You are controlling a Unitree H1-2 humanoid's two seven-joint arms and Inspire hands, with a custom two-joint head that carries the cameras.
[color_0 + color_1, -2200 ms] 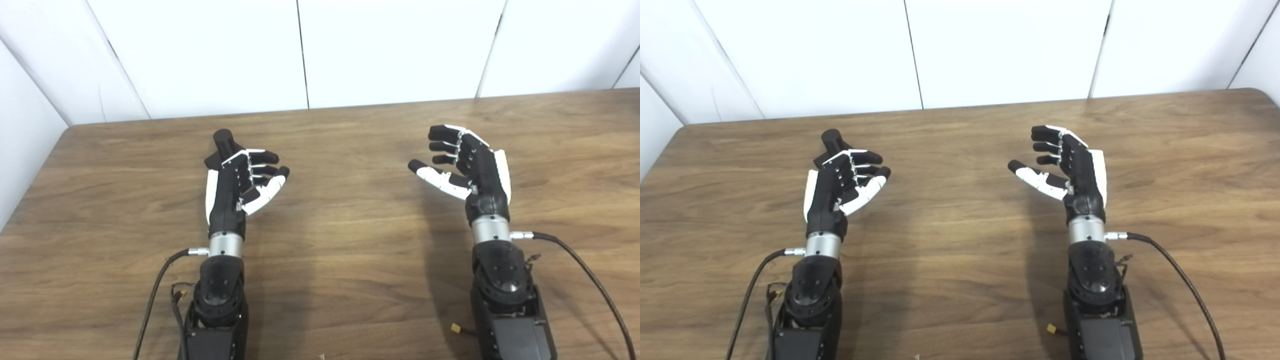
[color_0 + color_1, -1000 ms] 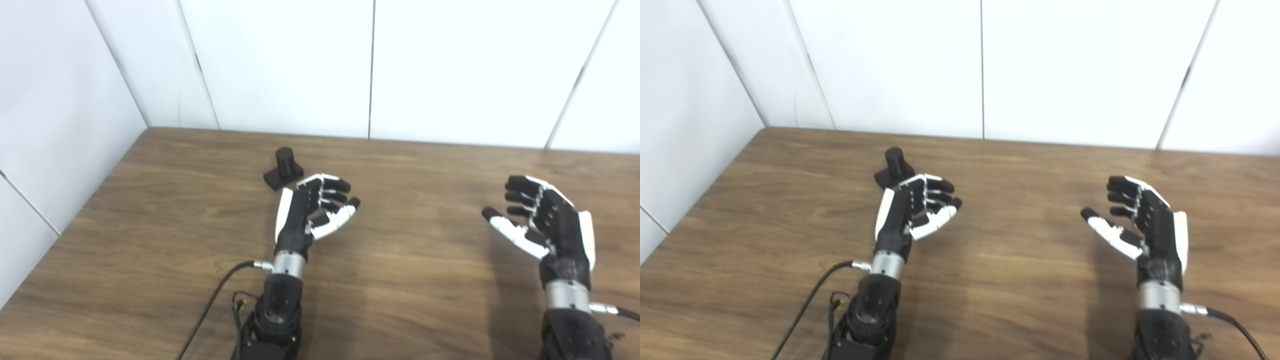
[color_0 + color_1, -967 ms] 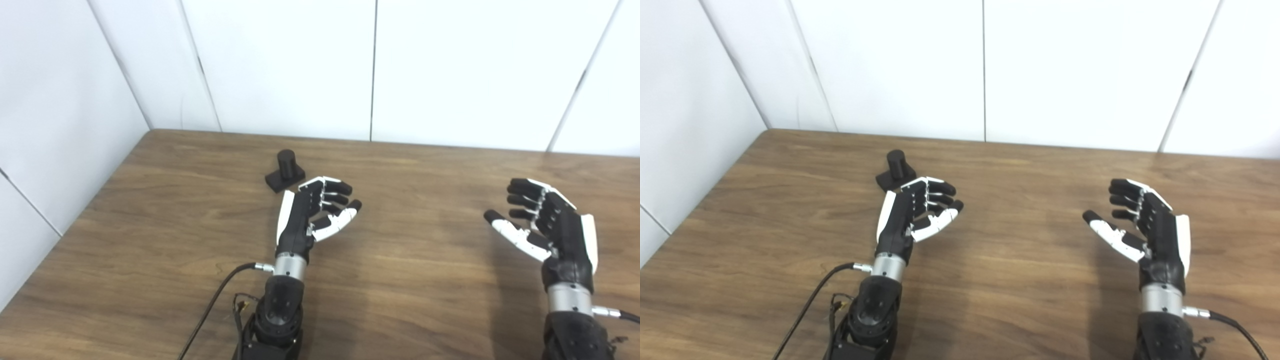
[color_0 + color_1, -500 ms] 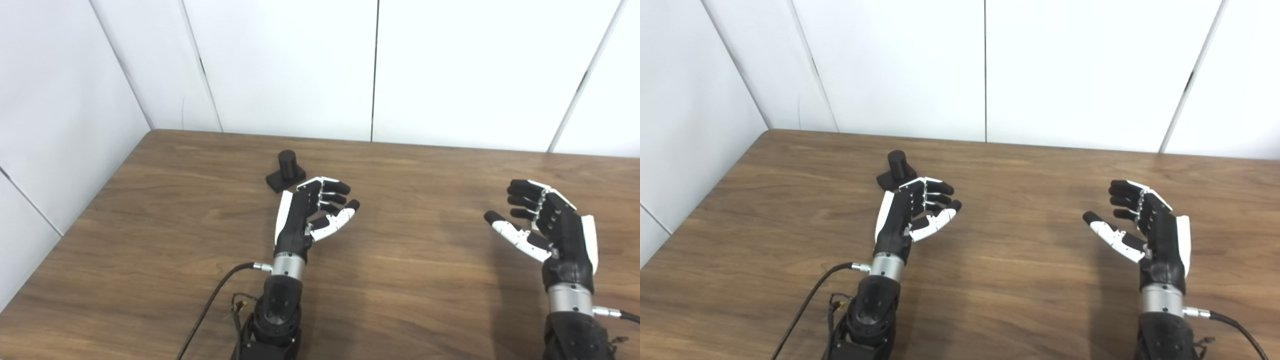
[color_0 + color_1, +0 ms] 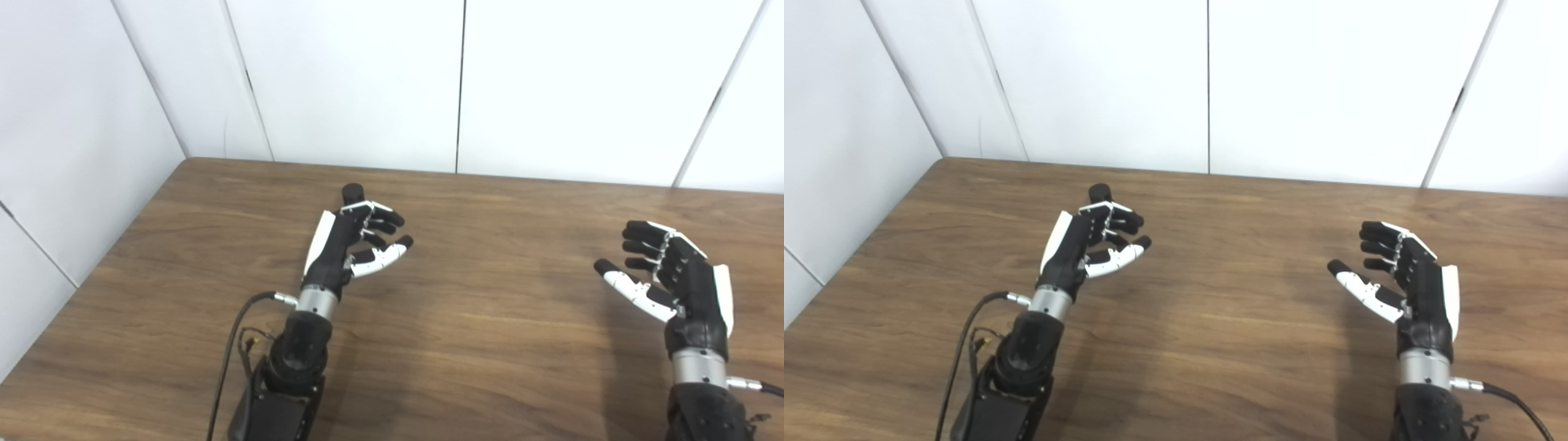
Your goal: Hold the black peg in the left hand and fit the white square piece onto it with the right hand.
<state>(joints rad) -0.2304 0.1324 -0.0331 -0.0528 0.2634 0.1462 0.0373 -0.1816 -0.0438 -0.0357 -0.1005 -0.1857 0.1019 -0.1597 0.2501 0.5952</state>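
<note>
The black peg (image 5: 352, 193) stands on the wooden table (image 5: 490, 343) at the back left; only its round top shows above my left hand (image 5: 352, 242), which hides its base. That hand is open, fingers curled and apart, just in front of the peg and holding nothing. Whether it touches the peg I cannot tell. My right hand (image 5: 670, 275) hovers open at the right side, palm turned inward, with nothing in it. No white square piece is in view.
White wall panels (image 5: 367, 79) close the table's back and left sides. A cable (image 5: 229, 337) trails from my left wrist, another (image 5: 1507, 395) from the right wrist.
My left hand has moved back and to the left, up to the peg, and now covers its base. The right hand has held still. Earlier the camera shifted, tilting up and panning left.
</note>
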